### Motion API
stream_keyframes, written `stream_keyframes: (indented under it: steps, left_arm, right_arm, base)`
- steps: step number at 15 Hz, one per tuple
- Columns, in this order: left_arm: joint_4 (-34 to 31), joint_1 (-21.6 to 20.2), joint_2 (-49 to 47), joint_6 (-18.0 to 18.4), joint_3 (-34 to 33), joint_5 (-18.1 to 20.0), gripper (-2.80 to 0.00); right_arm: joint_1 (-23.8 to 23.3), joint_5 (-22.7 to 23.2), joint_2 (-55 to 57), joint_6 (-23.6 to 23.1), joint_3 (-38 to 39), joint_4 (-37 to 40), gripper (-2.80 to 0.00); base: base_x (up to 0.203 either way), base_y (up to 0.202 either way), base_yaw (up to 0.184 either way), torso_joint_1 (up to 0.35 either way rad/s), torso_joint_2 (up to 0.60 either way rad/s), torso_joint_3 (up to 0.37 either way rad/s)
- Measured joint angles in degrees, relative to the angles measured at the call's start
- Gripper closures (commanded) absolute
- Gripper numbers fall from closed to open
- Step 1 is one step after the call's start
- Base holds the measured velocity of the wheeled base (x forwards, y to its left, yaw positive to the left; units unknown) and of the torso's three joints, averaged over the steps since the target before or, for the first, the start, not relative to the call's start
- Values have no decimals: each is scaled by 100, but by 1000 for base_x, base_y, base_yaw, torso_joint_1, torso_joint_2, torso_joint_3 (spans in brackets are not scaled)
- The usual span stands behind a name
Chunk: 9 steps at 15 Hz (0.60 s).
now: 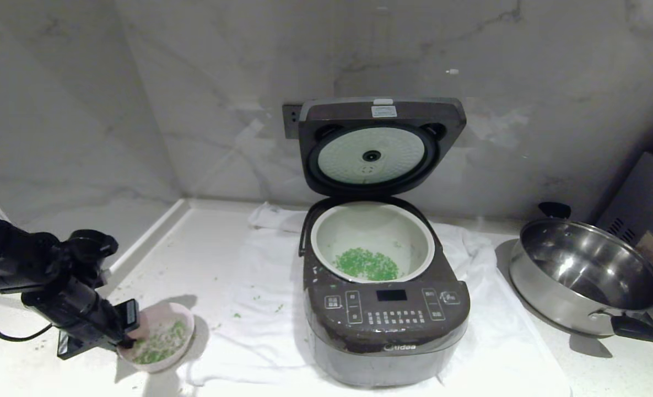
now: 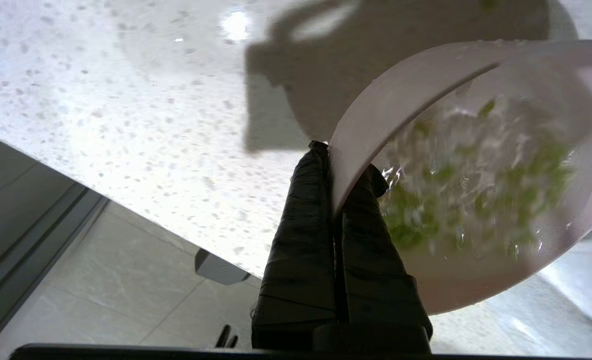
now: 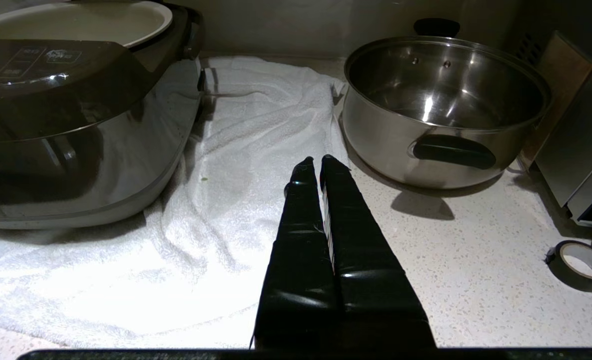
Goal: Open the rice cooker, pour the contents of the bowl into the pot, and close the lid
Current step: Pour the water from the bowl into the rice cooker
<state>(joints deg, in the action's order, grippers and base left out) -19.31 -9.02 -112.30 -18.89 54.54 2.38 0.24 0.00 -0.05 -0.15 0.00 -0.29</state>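
Pouring done: left claw (image 2: 336,165) clenched on bowl (image 1: 163,336) rim, greens (image 1: 367,263) in pot (image 1: 372,240). Next: release, swing lid (image 1: 379,144) down.

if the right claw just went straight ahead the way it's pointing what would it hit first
Probably the steel pan. The right claw, shut and empty, hangs over the edge of the white towel and points toward the pan's near wall. Depth is unclear, so it could slip past between the pan and the rice cooker.
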Motion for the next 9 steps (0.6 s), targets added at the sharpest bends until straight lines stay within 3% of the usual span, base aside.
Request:
stream_keyframes:
  steps: [9]
  left_arm:
    - [-2049,1074,-85,-674,2141,170,0]
  right_arm:
    - [0,0,0,2,0,5,0]
  base:
    - [0,0,0,0,0,0]
